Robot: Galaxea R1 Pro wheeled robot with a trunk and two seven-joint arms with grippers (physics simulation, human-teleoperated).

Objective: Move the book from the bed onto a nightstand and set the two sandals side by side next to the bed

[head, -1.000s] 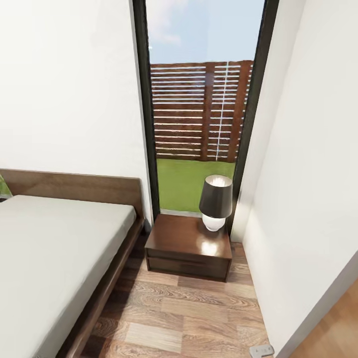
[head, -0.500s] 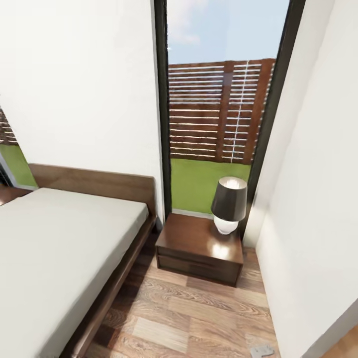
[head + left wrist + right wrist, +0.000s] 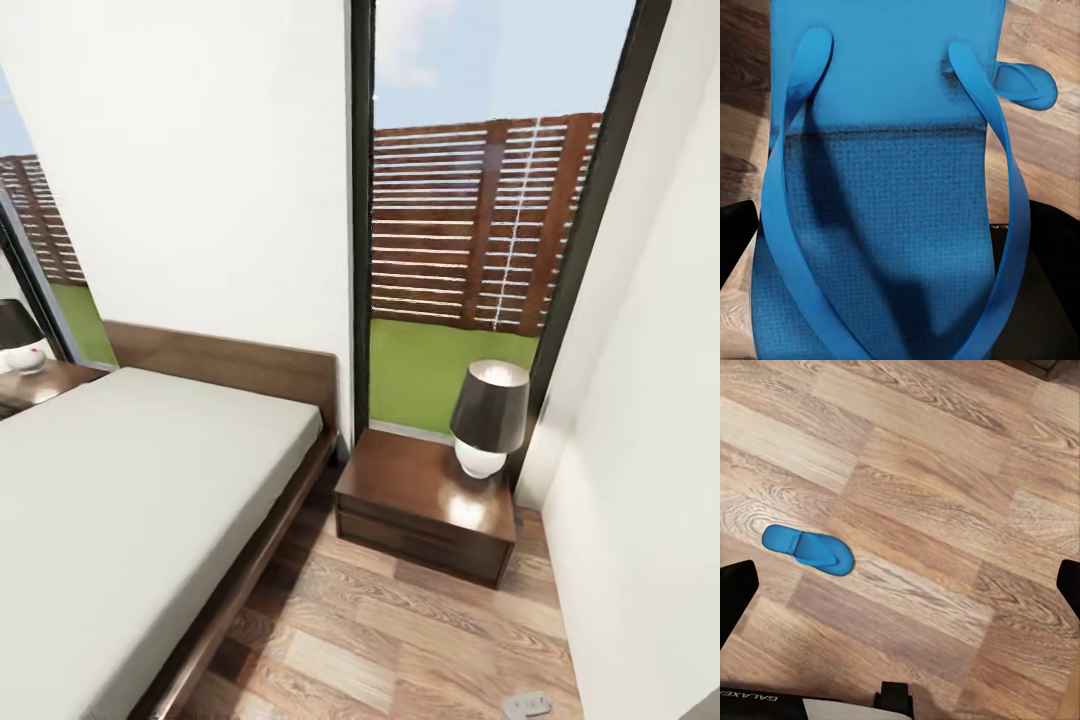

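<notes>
A bright blue sandal point(image 3: 881, 187) is gripped close up in my left gripper point(image 3: 889, 255), whose black fingers point(image 3: 735, 240) press its two sides. The second sandal point(image 3: 808, 549) lies flat on the wood floor below my right gripper point(image 3: 900, 585), which is open and holds nothing. The toe of that second sandal point(image 3: 1024, 82) also peeks out behind the held one. In the head view the bed point(image 3: 130, 480) has a bare pale mattress, and a dark nightstand point(image 3: 400, 478) stands at its right by the window. The book is out of view.
A dark-shaded lamp point(image 3: 488, 415) sits on the nightstand's right half. A second nightstand point(image 3: 50, 382) with a lamp point(image 3: 18, 335) is past the bed's far side. A white wall point(image 3: 640, 450) closes the right, leaving a narrow floor strip point(image 3: 400, 630).
The head camera has swung left, so bed and nightstand have slid right in the picture. The far nightstand and its lamp have come into view.
</notes>
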